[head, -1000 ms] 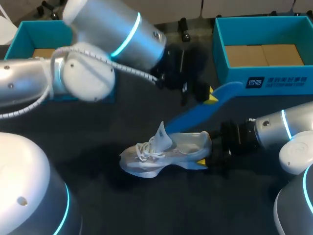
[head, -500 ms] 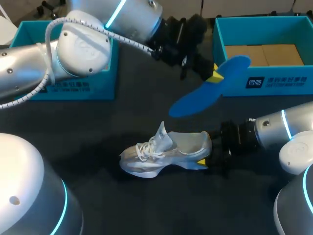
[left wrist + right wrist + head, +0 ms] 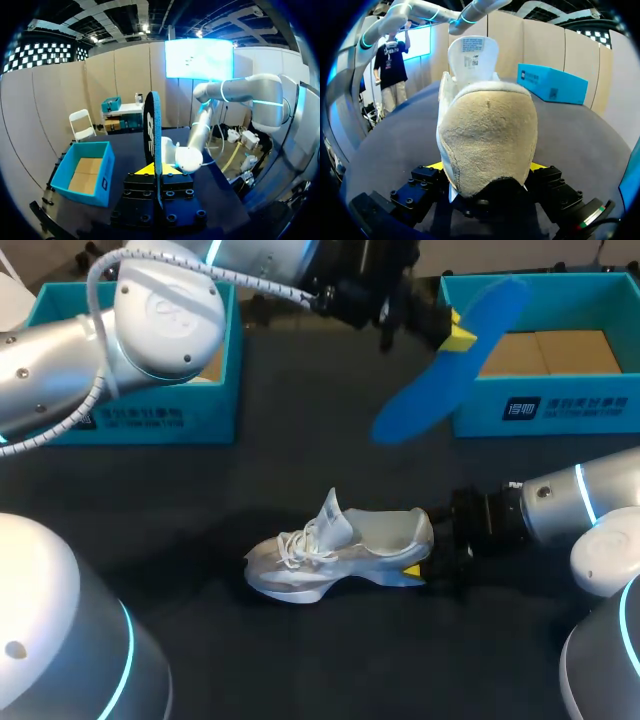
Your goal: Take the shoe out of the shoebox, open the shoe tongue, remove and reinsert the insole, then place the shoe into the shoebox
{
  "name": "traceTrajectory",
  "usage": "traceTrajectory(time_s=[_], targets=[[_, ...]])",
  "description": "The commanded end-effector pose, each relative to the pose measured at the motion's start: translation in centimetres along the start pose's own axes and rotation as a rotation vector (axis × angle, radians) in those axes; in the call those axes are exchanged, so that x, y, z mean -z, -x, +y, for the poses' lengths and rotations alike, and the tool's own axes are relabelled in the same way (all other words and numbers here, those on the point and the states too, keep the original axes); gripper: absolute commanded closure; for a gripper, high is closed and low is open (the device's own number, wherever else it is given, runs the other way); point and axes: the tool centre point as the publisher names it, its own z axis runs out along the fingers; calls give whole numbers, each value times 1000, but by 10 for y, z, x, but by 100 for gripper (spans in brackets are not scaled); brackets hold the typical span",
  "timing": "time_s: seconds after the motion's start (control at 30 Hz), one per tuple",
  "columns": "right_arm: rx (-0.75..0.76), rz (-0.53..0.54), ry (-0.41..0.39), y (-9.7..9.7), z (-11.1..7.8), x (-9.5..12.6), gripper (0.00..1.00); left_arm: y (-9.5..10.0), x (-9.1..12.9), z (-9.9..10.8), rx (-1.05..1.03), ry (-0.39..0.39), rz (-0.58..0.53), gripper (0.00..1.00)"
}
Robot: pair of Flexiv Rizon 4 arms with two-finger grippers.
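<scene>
Flat blue insole (image 3: 432, 390); seemingly suede-heeled shoe (image 3: 340, 555)

Dim overhead lighting on a dark table (image 3: 300, 490), soft shadow under the shoe (image 3: 340, 552), white glare on the left arm (image 3: 160, 310), ceiling spots flaring in the left wrist view.

**Robot manipulation lab.** Two grey arms ringed with cyan light flank a shoe (image 3: 335, 550) on a dark table (image 3: 300, 660): the left arm (image 3: 150, 310) beyond it, holding a blue insole (image 3: 440, 375); the right arm (image 3: 580, 505) at its heel. Open teal boxes, left box (image 3: 140, 418) and right box (image 3: 560, 405), stand beyond the shoe.
</scene>
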Motion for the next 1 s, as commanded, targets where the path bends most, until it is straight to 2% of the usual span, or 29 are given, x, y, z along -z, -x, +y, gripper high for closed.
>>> traceTrajectory(time_s=[0.03,0.23,0.5,1.0], targets=[[-1,-1,-6,-1,-2,-6,100,7,0,-3,3,-54,10,100],[-1,-1,-6,-1,-2,-6,100,12,10,-14,13,-177,24,100],[-1,-1,-6,-1,-2,-6,100,24,22,-23,50,-281,81,100],[-1,-1,-6,-1,-2,-6,100,24,22,-23,50,-281,81,100]])
